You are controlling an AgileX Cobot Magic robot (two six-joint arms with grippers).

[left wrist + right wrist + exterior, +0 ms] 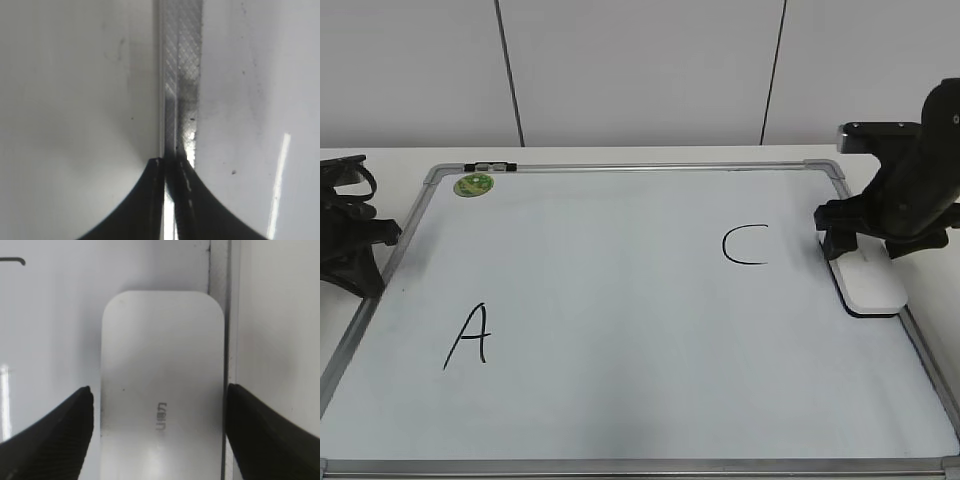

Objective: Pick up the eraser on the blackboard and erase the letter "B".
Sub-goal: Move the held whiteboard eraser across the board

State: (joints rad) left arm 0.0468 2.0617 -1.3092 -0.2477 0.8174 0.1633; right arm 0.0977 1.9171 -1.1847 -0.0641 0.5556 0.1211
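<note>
The blackboard [620,280] is a white board with a silver frame, lying flat on the table. The white eraser [870,285] lies on it against the right frame. My right gripper [865,250] hovers over the eraser's far end. In the right wrist view the eraser [162,365] lies between the open jaws [159,395], one finger on each side. My left gripper [375,255] rests at the board's left edge. In the left wrist view it [172,162] is shut over the metal frame [182,75]. No letter "B" shows on the board.
A black "A" [468,335] is at lower left and a black "C" [745,246] just left of the eraser; a stroke of the "C" [12,261] shows in the right wrist view. A round green magnet [475,185] sits at the top left corner.
</note>
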